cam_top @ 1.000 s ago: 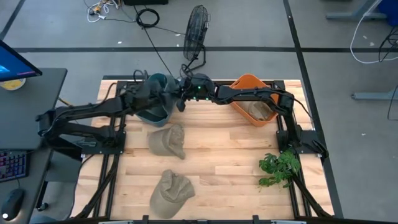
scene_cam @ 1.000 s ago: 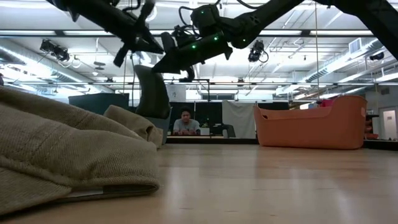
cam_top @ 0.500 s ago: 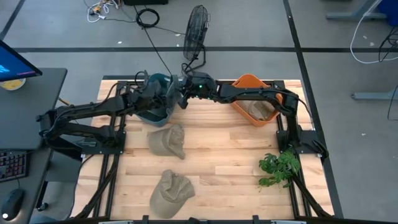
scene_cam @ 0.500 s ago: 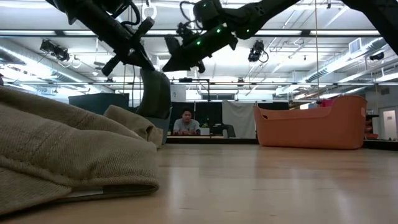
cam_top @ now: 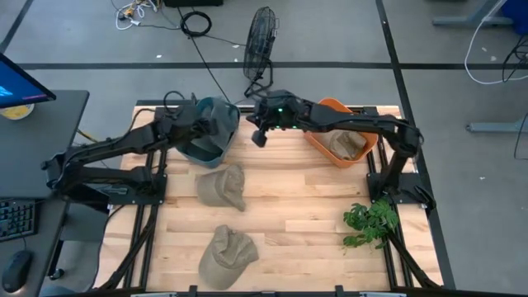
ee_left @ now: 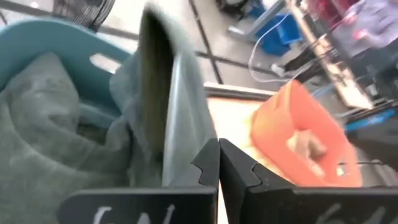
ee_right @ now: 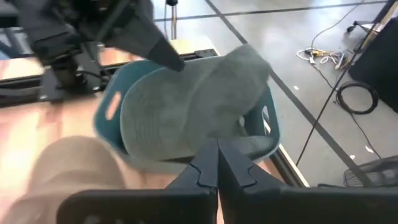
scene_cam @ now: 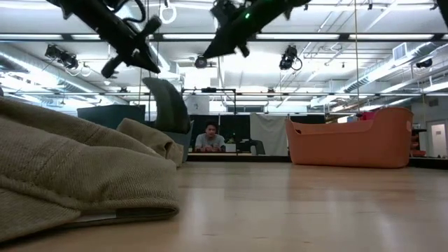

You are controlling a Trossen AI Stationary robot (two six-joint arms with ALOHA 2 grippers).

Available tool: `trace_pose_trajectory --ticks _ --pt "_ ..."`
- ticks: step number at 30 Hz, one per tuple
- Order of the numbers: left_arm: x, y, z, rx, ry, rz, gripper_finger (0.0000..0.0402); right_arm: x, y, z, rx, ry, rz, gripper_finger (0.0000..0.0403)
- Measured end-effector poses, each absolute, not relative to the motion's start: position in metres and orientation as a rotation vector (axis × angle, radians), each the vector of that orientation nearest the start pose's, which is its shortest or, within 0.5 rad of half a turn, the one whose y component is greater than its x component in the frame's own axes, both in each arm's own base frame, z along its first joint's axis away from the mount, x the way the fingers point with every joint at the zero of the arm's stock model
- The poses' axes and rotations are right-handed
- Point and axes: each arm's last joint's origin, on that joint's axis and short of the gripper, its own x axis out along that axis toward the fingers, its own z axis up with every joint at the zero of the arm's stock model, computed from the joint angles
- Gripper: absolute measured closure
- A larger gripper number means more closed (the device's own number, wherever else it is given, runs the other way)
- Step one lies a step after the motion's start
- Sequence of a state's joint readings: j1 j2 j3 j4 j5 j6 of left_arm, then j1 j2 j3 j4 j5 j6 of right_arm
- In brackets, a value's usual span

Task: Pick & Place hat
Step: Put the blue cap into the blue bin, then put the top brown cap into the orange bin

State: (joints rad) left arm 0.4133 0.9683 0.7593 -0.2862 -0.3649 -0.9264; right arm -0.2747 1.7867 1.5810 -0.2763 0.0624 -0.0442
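A grey hat (ee_right: 193, 118) is resting in the blue bin (cam_top: 208, 140) beside the left end effector (cam_top: 191, 126), and should be lowered fully inside.

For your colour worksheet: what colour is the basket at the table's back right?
Orange basket, clearest in the low view.

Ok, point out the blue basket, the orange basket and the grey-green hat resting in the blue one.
blue basket (cam_top: 196, 153): high view, on its near rim.
orange basket (cam_top: 330, 108): high view, on its far rim.
grey-green hat (ee_right: 193, 115): right wrist view, on the crown.
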Motion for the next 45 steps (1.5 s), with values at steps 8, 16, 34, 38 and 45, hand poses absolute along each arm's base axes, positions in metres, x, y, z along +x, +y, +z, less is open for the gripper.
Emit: trace_pose_trajectory --ticks 8,16,34,38,45 --pt "0.154 0.082 0.281 -0.857 0.223 1.089 0.0397 0.358 -0.083 0.372 0.001 0.483 -0.269 0.0403" --pt "0.156 0.082 0.286 -0.848 0.173 1.052 0.0400 0.354 -0.061 0.379 0.034 0.481 -0.150 0.0403" --pt "0.204 0.088 0.256 -0.736 0.378 0.917 0.0401 0.316 -0.036 0.410 0.085 0.453 -0.186 0.0403" --pt "0.195 0.091 0.252 -0.752 0.421 1.004 0.0401 0.312 -0.033 0.411 0.085 0.461 -0.179 0.0403" --pt "0.180 0.097 0.249 -0.776 0.482 1.097 0.0401 0.310 -0.028 0.410 0.099 0.485 -0.171 0.0403"
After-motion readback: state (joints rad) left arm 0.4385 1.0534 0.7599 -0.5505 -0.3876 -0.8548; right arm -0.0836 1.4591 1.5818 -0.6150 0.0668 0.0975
